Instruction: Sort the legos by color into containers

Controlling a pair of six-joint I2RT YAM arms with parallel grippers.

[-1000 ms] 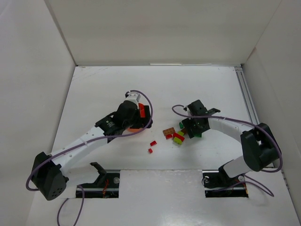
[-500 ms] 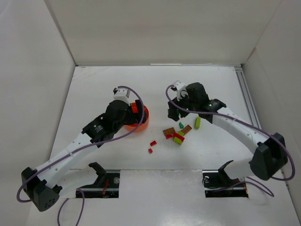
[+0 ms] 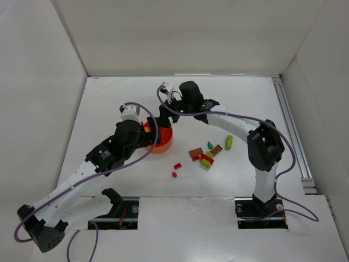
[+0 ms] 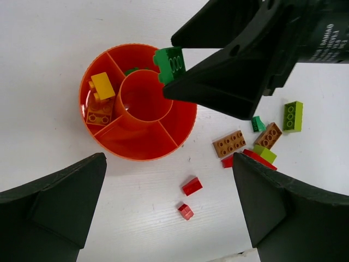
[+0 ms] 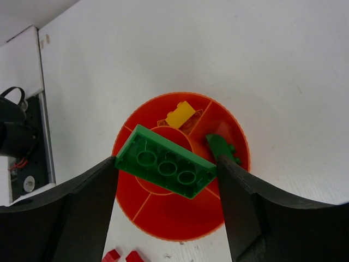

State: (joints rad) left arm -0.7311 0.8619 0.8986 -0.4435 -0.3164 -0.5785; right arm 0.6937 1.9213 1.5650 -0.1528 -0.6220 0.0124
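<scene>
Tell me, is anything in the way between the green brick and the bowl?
Nothing visible is. The right gripper holds the green brick above the divided red-orange bowl, with only air between them. A smaller green brick already lies in one compartment.

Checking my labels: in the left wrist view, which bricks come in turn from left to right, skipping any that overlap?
Yellow brick → held green brick → larger brown brick → lone lime brick.

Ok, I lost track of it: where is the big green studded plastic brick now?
The green brick is pinched in the right claw, above the round red-orange plastic bowl, left of centre in the top view.
</scene>
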